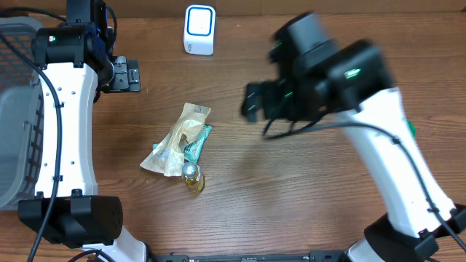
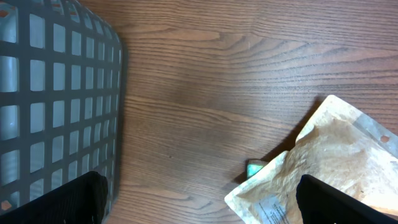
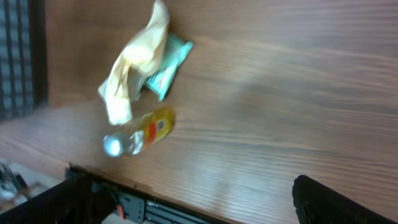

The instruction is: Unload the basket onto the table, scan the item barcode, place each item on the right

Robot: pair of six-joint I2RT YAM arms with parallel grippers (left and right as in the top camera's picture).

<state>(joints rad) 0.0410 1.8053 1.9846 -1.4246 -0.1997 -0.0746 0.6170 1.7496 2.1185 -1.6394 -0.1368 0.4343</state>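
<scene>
Nothing was held by either arm. The left gripper [image 1: 124,74] was parked near the table's far-left edge, beside the grey basket [image 1: 14,109]. Its fingers [image 2: 78,199] were spread fully apart in the wrist view, with only bare wood and a corner of the tan pouch [image 2: 339,168] between them. The right gripper [image 1: 255,102] was raised over the middle of the table [image 1: 306,196]. It was blurred in the overhead view, so its state was read from its own camera, where the two fingers [image 3: 339,199] were seen set wide with nothing between them.

The goods to be scanned were left in a small heap at the table's centre. The tan pouch was laid partly over a teal packet [image 1: 198,143], and a small bottle [image 1: 193,177] of yellow liquid was resting against their near end. Which of the three was meant to go first could not be told. The right camera was aimed at the heap, so a pick from that side was judged the likelier step in hand.

The white scanner [image 1: 199,29] was stood at the far edge, well apart from the heap. An item would therefore have to be lifted and carried across to it. The overlap would probably make the packet awkward to take cleanly.
</scene>
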